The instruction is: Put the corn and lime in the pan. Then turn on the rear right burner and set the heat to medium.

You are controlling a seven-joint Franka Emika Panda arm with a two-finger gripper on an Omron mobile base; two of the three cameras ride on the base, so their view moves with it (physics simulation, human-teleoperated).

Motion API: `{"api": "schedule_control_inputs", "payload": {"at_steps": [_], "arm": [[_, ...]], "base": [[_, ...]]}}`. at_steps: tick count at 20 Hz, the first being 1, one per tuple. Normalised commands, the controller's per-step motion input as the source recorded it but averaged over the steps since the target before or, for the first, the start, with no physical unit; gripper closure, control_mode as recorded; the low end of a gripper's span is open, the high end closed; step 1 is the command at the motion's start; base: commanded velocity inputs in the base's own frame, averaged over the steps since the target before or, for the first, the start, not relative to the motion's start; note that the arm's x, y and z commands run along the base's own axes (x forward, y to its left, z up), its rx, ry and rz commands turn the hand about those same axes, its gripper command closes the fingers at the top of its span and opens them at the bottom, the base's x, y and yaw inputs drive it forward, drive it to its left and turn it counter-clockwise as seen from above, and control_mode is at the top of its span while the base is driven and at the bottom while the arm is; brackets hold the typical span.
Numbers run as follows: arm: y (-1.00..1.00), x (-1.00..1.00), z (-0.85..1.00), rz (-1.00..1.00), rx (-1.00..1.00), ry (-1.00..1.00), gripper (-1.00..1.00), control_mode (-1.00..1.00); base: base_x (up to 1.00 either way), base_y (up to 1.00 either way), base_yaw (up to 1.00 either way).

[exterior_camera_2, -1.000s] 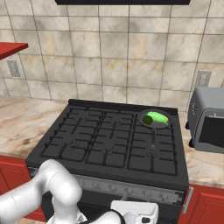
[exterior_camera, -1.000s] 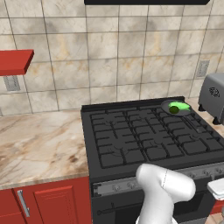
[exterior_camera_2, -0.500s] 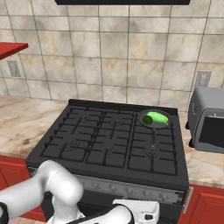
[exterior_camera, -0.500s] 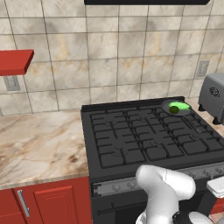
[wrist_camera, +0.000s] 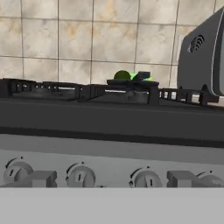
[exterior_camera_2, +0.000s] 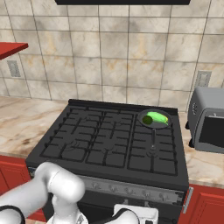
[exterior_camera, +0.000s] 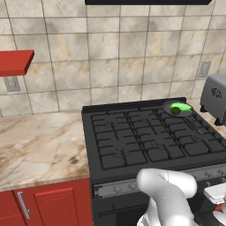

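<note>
Bright light-green oval corn point(exterior_camera_2: 158, 117) and small dark-green lime point(exterior_camera_2: 148, 120) are lying in the shallow dark-grey pan point(exterior_camera_2: 165, 125); the gripper, finger state indeterminable, is facing round grey knobs point(wrist_camera: 145, 179): choose the rear-right one, stopping at medium.

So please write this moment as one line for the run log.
corn in pan | lime in pan | hand faces stove knobs | tool state cannot tell

Knobs point(wrist_camera: 80, 177) unobstructed ahead; toaster point(exterior_camera_2: 209, 124) crowds stove's right.

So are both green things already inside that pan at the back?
Yes, both in. The corn and the darker lime lie within the pan rim on the rear right burner.
</note>
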Motion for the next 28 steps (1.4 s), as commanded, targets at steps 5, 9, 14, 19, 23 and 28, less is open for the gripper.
{"api": "schedule_control_inputs", "payload": {"at_steps": [5, 9, 14, 19, 23, 28], "arm": [[-0.15, 0.23, 0.0, 0.0, 0.03, 0.0, -1.0, -1.0], [-0.14, 0.31, -0.02, 0.0, 0.05, 0.0, -1.0, -1.0], [-0.05, 0.23, -0.16, -0.01, 0.05, 0.0, -1.0, -1.0], [-0.09, 0.06, -0.46, 0.0, 0.09, 0.0, -1.0, -1.0], [-0.2, 0.0, -0.2, 0.0, 0.08, 0.0, -1.0, -1.0], [-0.27, 0.06, 0.0, 0.0, 0.03, 0.0, -1.0, -1.0]], "base": [[0.0, 0.0, 0.0], [0.0, 0.0, 0.0], [0.0, 0.0, 0.0], [0.0, 0.0, 0.0], [0.0, 0.0, 0.0], [0.0, 0.0, 0.0]]}}
